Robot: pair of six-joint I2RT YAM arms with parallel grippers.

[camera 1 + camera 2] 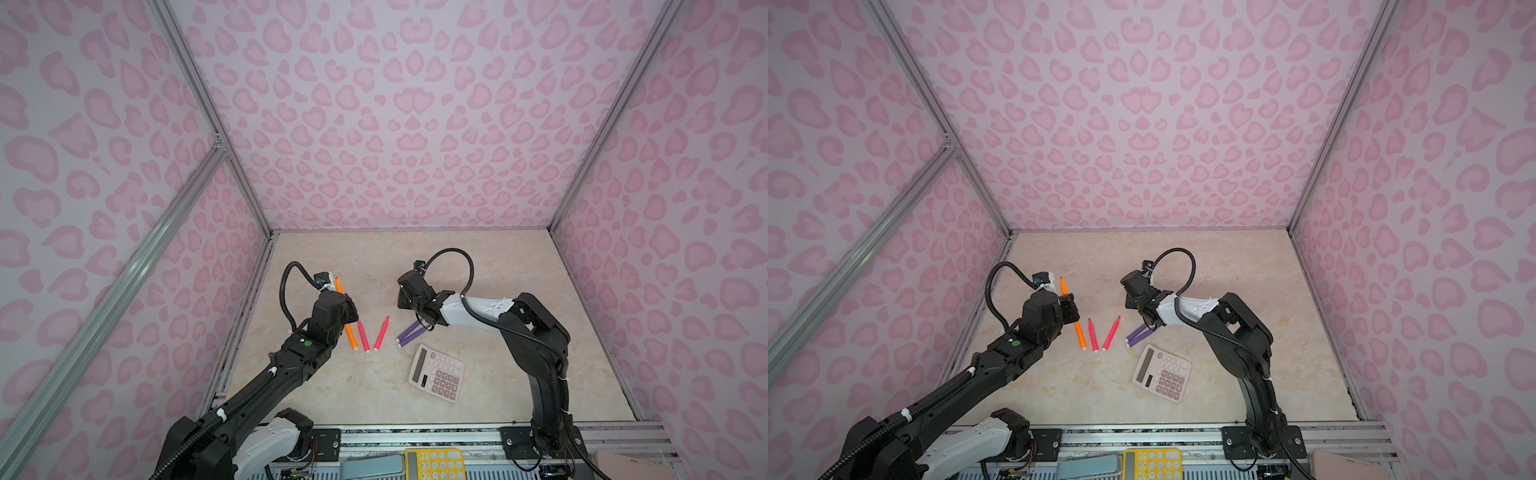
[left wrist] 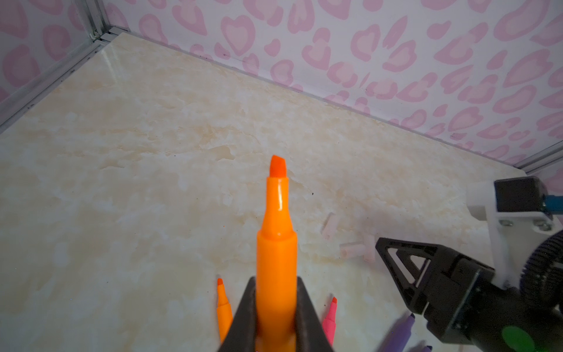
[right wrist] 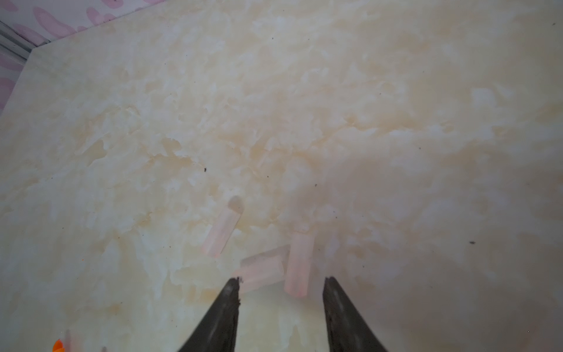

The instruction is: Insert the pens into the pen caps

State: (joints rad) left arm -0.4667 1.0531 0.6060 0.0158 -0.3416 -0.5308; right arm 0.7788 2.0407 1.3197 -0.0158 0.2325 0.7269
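Gripping orange pen (image 2: 275, 259) — left jaws clamped; right jaws parted, empty — tips near pen caps (image 3: 300, 265) on table (image 3: 396, 91).

One orange pen (image 2: 276, 243) is up off the counter (image 1: 353, 399), chisel tip bare, pinched in the left gripper (image 2: 275, 279). Its orange twin (image 1: 351, 336) lies flat mid-counter. Beside it a pink-red pen (image 1: 363, 336) and another pink-red pen (image 1: 382, 333) form a V, then come two purple pens (image 1: 409, 334) side by side. Three clear pen caps lie flat: one cap (image 3: 224, 231) apart, a second cap (image 3: 262, 269) end-on against a third cap (image 3: 300, 263).
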